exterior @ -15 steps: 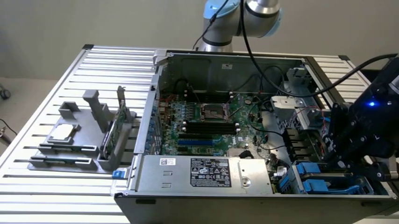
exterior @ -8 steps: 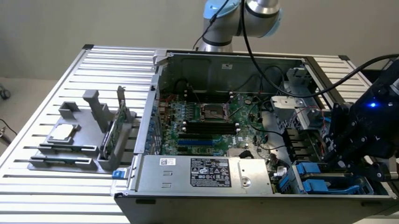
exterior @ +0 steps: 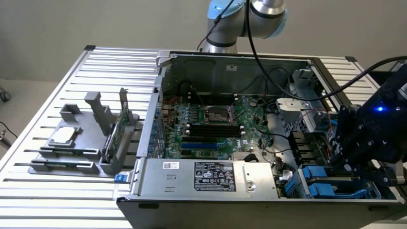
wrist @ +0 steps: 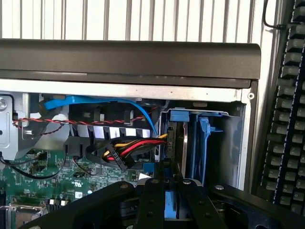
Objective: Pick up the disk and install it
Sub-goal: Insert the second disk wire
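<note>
The disk stands on edge in the drive bay at the corner of the open computer case, its blue carrier framing it. My gripper reaches down onto it from above, and its black fingers are shut on the disk, with blue plastic showing between them. In the exterior view the gripper hangs over the bay at the case's near corner on the exterior view's right, above the blue carrier parts.
A bundle of red, yellow and black cables and a blue cable run beside the bay. The power supply and motherboard fill the case. A grey fixture holds a silver chip and a green card. A keyboard lies outside the case.
</note>
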### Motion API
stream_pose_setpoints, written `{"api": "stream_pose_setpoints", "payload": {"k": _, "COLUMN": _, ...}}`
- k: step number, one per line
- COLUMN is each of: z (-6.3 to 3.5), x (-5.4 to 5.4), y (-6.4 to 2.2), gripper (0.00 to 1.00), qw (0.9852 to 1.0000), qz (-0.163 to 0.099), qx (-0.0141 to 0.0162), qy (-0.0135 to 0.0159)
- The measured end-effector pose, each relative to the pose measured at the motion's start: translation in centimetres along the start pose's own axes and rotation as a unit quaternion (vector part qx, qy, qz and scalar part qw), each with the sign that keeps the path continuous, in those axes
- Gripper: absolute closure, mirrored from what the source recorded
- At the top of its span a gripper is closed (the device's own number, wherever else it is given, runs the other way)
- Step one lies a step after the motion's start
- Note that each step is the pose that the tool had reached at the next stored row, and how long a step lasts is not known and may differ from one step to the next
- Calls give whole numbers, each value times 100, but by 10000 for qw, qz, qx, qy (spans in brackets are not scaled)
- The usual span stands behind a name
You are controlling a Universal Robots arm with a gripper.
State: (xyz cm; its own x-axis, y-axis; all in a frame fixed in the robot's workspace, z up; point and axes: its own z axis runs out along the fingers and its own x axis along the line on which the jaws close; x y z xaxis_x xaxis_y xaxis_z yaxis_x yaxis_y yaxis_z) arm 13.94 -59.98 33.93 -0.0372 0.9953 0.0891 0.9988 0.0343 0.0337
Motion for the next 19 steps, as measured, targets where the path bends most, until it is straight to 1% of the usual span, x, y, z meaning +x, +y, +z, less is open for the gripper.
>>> {"api": "stream_pose_setpoints", "payload": {"k": 7, "z": 11, "x": -27, "y": -1, "gripper": 83, "qw": 10000, "qz": 1, "qx": -2, "qy": 50}}
{"api": "stream_pose_setpoints", "payload": {"k": 14, "z": 32, "x": -67, "y": -3, "gripper": 83, "qw": 9999, "qz": 4, "qx": -5, "qy": 125}}
{"api": "stream_pose_setpoints", "payload": {"k": 19, "z": 41, "x": -107, "y": 1, "gripper": 83, "qw": 9999, "qz": 5, "qx": -6, "qy": 169}}
